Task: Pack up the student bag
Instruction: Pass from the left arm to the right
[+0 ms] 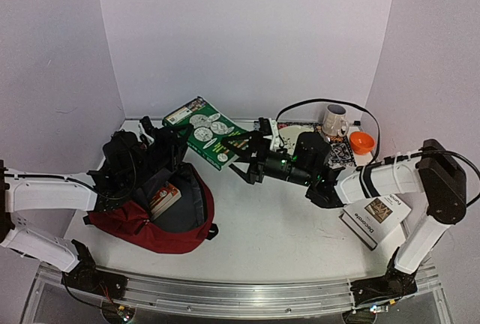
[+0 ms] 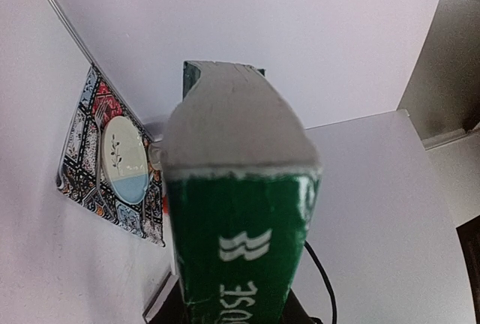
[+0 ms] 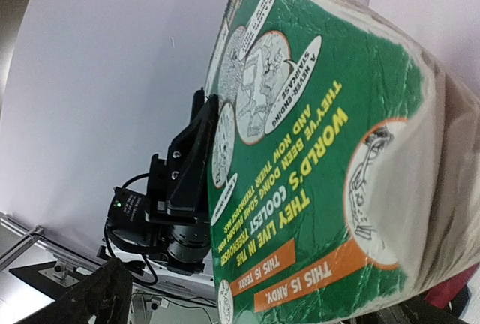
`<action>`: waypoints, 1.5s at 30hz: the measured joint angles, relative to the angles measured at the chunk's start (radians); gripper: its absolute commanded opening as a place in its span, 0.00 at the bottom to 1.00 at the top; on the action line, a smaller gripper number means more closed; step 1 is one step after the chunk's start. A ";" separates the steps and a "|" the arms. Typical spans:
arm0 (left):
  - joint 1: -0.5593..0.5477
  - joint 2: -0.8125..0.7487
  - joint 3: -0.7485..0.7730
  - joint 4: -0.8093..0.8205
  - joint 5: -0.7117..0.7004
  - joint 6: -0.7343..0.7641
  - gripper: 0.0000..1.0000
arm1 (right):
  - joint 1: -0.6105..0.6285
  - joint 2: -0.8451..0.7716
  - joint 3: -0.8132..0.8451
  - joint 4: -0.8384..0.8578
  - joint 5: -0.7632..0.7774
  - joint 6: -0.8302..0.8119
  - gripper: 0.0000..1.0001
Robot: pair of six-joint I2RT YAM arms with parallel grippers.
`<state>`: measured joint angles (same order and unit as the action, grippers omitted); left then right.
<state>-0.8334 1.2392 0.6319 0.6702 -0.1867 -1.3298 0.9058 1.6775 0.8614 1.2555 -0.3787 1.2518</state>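
Plain white walls (image 1: 247,31) on three sides, a white counter (image 1: 285,226) below. At the counter's near left, just in front of the left arm (image 1: 45,193): the bag (image 1: 161,235), dark red, lying flat with its mouth unzipped and black lining showing. Inside the opening, a brownish book (image 1: 163,198), tilted, partly under the rim.

Beyond the bag and held up off the counter, a green book (image 1: 206,133) with cartoon medallions on its cover, slanting from far left toward the middle.

Left jaws: clamped on the green book's left end. From the right wrist, the black gripper at the book's edge. From the left wrist, only the page block and green spine, close up.

Right jaws: spread apart at the green book's right end, at the tip of the right arm (image 1: 390,178). Touching the book or not, cannot tell.

Far right, a patterned mat (image 1: 341,155) with a white mug (image 1: 335,121) at its far edge. On the same mat in the left wrist view, a pale plate (image 2: 124,160). Just right of the mug, an orange bowl (image 1: 361,142). Behind them, a looped black cable (image 1: 322,102). Near right, beside the right arm, a white book (image 1: 375,219) lying flat on the counter.
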 measured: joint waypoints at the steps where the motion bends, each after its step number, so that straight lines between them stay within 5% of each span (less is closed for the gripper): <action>1: 0.001 0.000 0.000 0.008 0.000 -0.005 0.00 | -0.001 0.000 0.004 0.002 0.002 0.000 0.97; 10: 0.001 -0.036 -0.011 0.035 0.023 -0.049 0.00 | -0.028 0.003 0.028 0.007 0.047 -0.002 0.73; 20: 0.001 -0.083 -0.062 0.076 0.025 -0.084 0.00 | -0.042 0.019 0.075 0.009 0.061 0.005 0.14; 23: 0.001 -0.091 -0.089 0.093 0.017 -0.083 0.14 | -0.041 0.025 0.078 0.003 0.055 0.022 0.01; 29: -0.005 -0.123 -0.160 0.122 0.013 -0.059 0.53 | -0.032 0.025 0.074 -0.018 0.043 0.014 0.00; 34: -0.005 -0.168 -0.195 0.048 0.018 0.043 0.73 | -0.060 0.021 0.033 -0.028 0.050 -0.001 0.00; 39: -0.005 -0.253 -0.184 -0.189 -0.021 0.170 0.87 | -0.098 -0.024 -0.056 -0.053 0.065 -0.009 0.00; 45: -0.003 -0.272 -0.002 -0.670 -0.181 0.338 0.95 | -0.129 -0.085 -0.141 -0.059 0.077 -0.024 0.00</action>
<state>-0.8368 0.9672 0.6297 0.0002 -0.3680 -0.9918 0.7772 1.5923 0.7208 1.1965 -0.3016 1.2280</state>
